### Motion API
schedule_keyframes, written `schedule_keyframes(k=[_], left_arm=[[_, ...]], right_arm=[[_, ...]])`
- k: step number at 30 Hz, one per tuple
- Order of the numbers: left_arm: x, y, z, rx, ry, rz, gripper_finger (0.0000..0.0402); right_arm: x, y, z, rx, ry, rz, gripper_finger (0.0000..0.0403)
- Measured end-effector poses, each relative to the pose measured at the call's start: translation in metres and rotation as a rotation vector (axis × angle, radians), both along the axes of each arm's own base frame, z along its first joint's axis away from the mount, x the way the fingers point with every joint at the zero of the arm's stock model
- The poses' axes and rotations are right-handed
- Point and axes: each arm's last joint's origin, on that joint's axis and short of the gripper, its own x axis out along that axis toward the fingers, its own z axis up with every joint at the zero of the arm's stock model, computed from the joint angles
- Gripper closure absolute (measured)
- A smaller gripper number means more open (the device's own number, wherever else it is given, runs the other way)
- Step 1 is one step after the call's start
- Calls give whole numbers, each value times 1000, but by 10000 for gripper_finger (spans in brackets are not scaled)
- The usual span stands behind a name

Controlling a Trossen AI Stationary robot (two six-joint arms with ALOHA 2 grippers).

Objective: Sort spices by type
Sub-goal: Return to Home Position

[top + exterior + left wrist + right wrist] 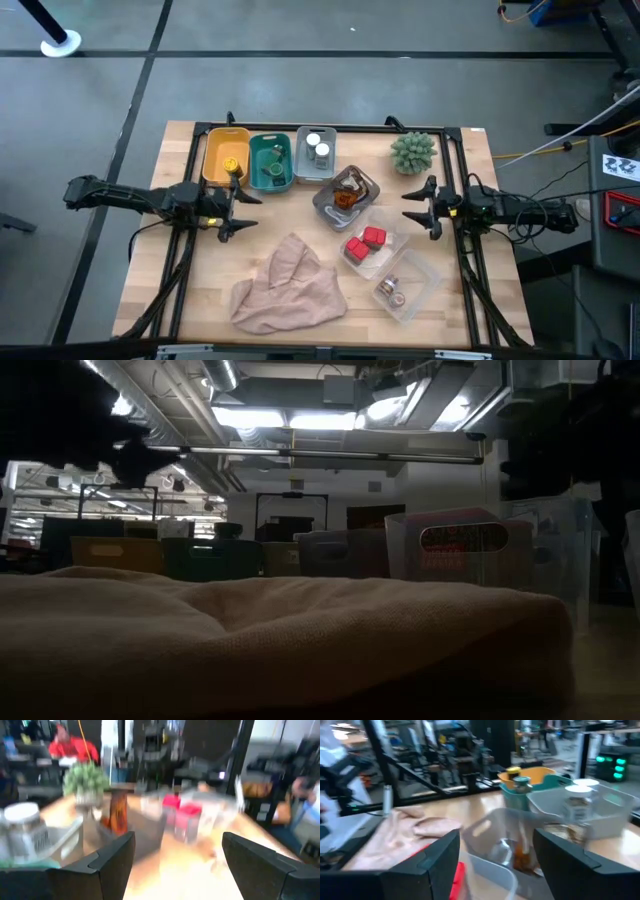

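Two red packets point(374, 237), two silver-capped jars point(321, 153) (each pair binned).

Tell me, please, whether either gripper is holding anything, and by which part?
Nothing is held: the left gripper and the right gripper are both open and empty.

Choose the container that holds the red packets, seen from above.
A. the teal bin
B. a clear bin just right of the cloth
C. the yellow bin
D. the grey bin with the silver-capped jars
B: the high view shows the red packets lying inside a clear bin just right of the cloth.
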Motion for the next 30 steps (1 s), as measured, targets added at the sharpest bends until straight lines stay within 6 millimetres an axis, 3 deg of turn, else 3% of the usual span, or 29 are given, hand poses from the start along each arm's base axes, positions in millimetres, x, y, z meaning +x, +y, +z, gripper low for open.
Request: schedule_keyframes(k=[8,18,30], left_arm=[[-4,0,-25,27,265,0,116],[-2,0,-30,293,302,-46,116],[-3,1,-23,87,240,-6,116]], right_arm=[[2,2,-2,-51,-26,62,152],[2,2,-3,-75,-21,57,152],[2,-1,-1,-156,-31,-19,152]])
